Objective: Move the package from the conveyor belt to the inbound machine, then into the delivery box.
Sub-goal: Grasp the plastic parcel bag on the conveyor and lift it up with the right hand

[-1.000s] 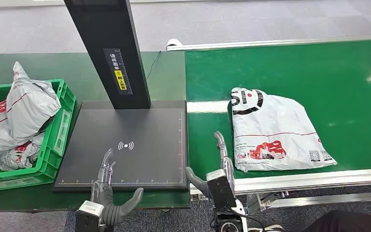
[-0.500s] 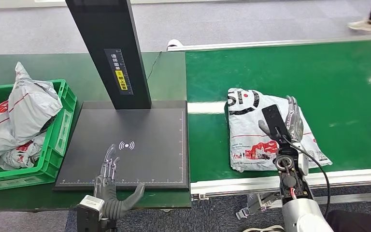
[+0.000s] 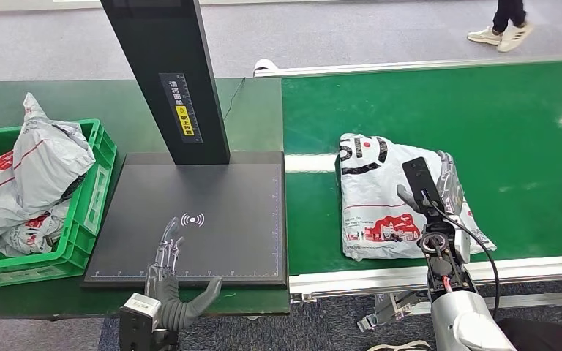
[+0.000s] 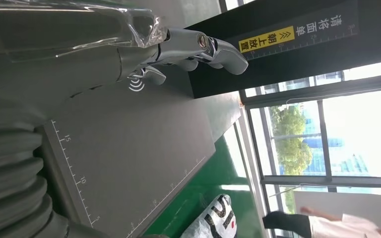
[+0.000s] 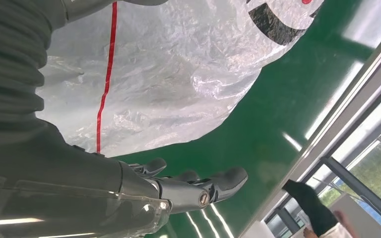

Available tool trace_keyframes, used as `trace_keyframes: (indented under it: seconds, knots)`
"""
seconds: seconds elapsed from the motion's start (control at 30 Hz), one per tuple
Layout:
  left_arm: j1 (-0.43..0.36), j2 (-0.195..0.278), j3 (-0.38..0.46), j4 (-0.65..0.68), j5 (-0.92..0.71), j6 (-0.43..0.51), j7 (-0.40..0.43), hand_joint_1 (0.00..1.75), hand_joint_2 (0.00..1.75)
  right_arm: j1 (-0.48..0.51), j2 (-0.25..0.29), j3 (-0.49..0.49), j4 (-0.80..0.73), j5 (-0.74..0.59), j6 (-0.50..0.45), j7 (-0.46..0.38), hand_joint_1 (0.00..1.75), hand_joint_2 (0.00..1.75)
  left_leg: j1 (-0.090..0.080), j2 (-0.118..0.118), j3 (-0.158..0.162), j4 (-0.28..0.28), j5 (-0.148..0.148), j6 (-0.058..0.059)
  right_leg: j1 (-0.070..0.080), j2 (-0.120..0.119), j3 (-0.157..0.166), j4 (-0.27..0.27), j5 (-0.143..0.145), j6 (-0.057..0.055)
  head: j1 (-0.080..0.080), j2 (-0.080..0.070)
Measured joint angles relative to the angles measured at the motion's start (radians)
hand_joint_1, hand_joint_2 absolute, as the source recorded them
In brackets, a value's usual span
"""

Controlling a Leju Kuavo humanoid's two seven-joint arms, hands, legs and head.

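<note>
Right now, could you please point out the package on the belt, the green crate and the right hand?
package (image 3: 380, 197): head view, its printed upper face.
green crate (image 3: 95, 194): head view, its right wall.
right hand (image 3: 446, 186): head view, fingers over the package.

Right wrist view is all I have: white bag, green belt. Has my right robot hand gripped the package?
Observer: No. In the head view the right robot hand is over the package with its fingers extended, not closed on it.
Operator: Where is the inbound machine?
Observer: Its black platform lies beside the belt, on the robot's left of the package.
Operator: And the left robot hand?
Observer: The left robot hand is over the platform's near edge, fingers apart, holding nothing.
</note>
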Motion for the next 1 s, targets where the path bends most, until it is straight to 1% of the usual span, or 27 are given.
trace_keyframes:
  seconds: [0.13, 0.23, 0.33, 0.5, 0.63, 0.67, 0.8, 0.9, 1.0]
  knots:
    - [0.000, 0.000, 0.000, 0.000, 0.001, 0.000, 0.000, 0.00, 1.75, -0.002, -0.002, -0.001, 0.010, 0.001, 0.000, 0.001, 0.00, 1.75, 0.000, 0.000, 0.000, 0.000, 0.000, 0.000, 0.000, 0.000, 0.000, 0.000, 0.000, 0.000, 0.000, 0.000]
    - [0.000, 0.000, 0.000, 0.000, 0.007, 0.000, 0.000, 0.00, 1.75, -0.018, -0.008, -0.005, 0.021, 0.016, 0.008, 0.028, 0.00, 1.75, 0.000, 0.000, 0.000, 0.000, 0.000, 0.000, 0.000, 0.000, 0.000, 0.000, 0.000, 0.000, 0.000, 0.000]
    - [0.000, 0.000, 0.000, 0.001, 0.016, 0.001, 0.000, 0.00, 1.75, -0.069, -0.027, -0.013, 0.045, 0.059, 0.051, 0.091, 0.00, 1.75, 0.000, 0.000, 0.000, 0.000, 0.000, 0.000, 0.000, 0.000, 0.000, 0.000, 0.000, 0.000, 0.000, 0.000]
    - [-0.002, 0.001, 0.001, 0.000, 0.029, -0.006, 0.000, 0.00, 1.75, -0.151, -0.048, -0.027, 0.094, 0.103, 0.101, 0.228, 0.00, 1.75, 0.000, 0.000, 0.000, 0.000, 0.000, 0.000, 0.000, 0.000, 0.000, 0.000, 0.000, 0.000, 0.000, 0.000]
    - [-0.005, 0.004, 0.003, 0.002, 0.037, -0.009, -0.001, 0.00, 1.75, -0.193, -0.054, -0.042, 0.127, 0.120, 0.184, 0.284, 0.00, 1.75, 0.000, 0.000, 0.000, 0.000, 0.000, 0.000, 0.000, 0.000, 0.000, 0.000, 0.000, 0.000, 0.000, 0.000]
    - [-0.008, 0.005, 0.003, 0.003, 0.039, -0.009, -0.002, 0.00, 1.75, -0.202, -0.053, -0.042, 0.135, 0.139, 0.205, 0.310, 0.00, 1.75, 0.000, 0.000, 0.000, 0.000, 0.000, 0.000, 0.000, 0.000, 0.000, 0.000, 0.000, 0.000, 0.000, 0.000]
    - [-0.023, 0.006, 0.003, 0.016, 0.041, -0.010, -0.006, 0.00, 1.75, -0.222, -0.037, -0.017, 0.167, 0.231, 0.266, 0.461, 0.00, 1.75, 0.000, 0.000, 0.000, 0.000, 0.000, 0.000, 0.000, 0.000, 0.000, 0.000, 0.000, 0.000, 0.000, 0.000]
    - [-0.037, 0.006, 0.002, 0.033, 0.044, -0.011, -0.010, 0.00, 1.75, -0.222, -0.026, -0.006, 0.179, 0.256, 0.296, 0.498, 0.00, 1.75, 0.000, -0.001, 0.000, 0.000, 0.000, 0.000, 0.000, 0.000, 0.000, 0.000, 0.000, 0.000, 0.000, 0.000]
    - [-0.048, 0.006, 0.002, 0.048, 0.048, -0.012, -0.012, 0.00, 1.75, -0.222, -0.022, 0.002, 0.188, 0.274, 0.331, 0.509, 0.00, 1.75, 0.000, -0.002, 0.000, 0.000, 0.001, 0.000, 0.000, -0.001, 0.000, 0.000, 0.000, 0.000, 0.000, 0.000]
